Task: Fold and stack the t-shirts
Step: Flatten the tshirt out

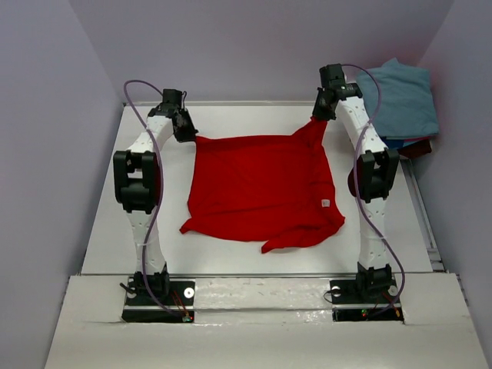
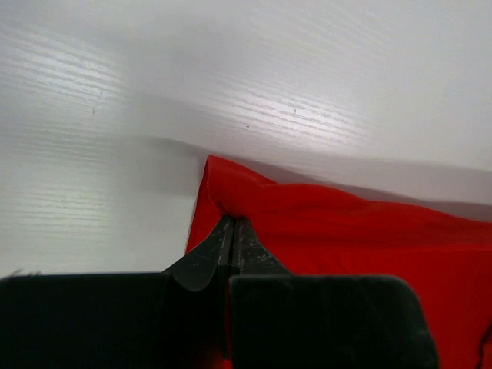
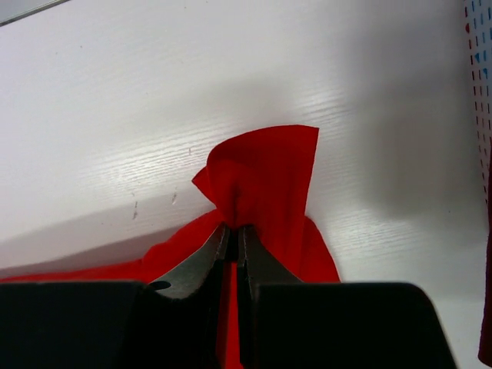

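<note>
Top external: left fingers (image 1: 188, 132) and right fingers (image 1: 319, 112) pinch red t-shirt (image 1: 261, 184) corners, teal-blue shirts (image 1: 400, 96) heaped far-right.

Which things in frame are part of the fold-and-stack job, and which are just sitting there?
Job:
- red t-shirt, spread out, far corners pinched by left gripper and right gripper
- teal-blue shirt, heaped at far right
- dark maroon cloth under that heap

Just there:
- purple cables on the arms
- white table
</note>
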